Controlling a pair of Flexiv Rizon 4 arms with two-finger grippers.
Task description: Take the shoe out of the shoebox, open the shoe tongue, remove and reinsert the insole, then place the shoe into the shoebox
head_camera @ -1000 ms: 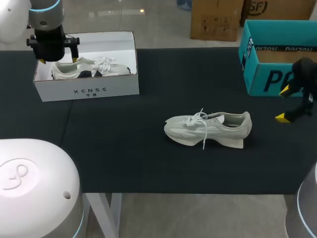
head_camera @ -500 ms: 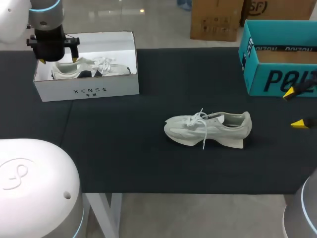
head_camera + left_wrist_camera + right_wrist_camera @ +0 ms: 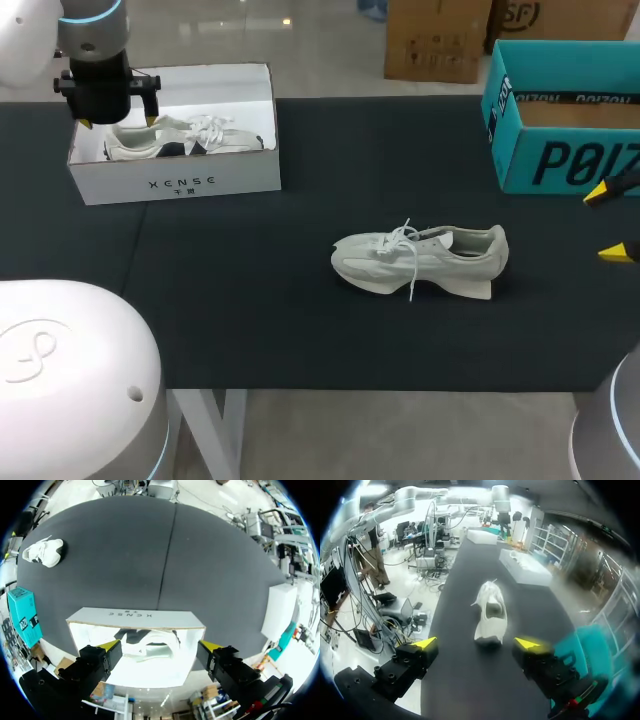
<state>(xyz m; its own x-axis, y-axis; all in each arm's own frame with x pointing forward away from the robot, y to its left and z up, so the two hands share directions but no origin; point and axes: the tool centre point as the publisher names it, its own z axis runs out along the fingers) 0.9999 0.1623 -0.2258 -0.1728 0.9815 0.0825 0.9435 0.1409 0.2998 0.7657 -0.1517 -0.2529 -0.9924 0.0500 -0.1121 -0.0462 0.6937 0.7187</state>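
Black table (image 3: 250, 300), shoe (image 3: 490, 611) ahead of spread right claw (image 3: 476, 642), seemingly apart.

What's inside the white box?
One pale shoe with white laces lies inside the white box. In the head view the box's front wall hides the bottom of the shoe, and anything that might be underneath the shoe is covered too.

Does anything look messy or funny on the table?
A little. One shoe stands alone in the middle of the table, outside any box, and a loose lace dangles down its side. A second shoe lies in the white box.
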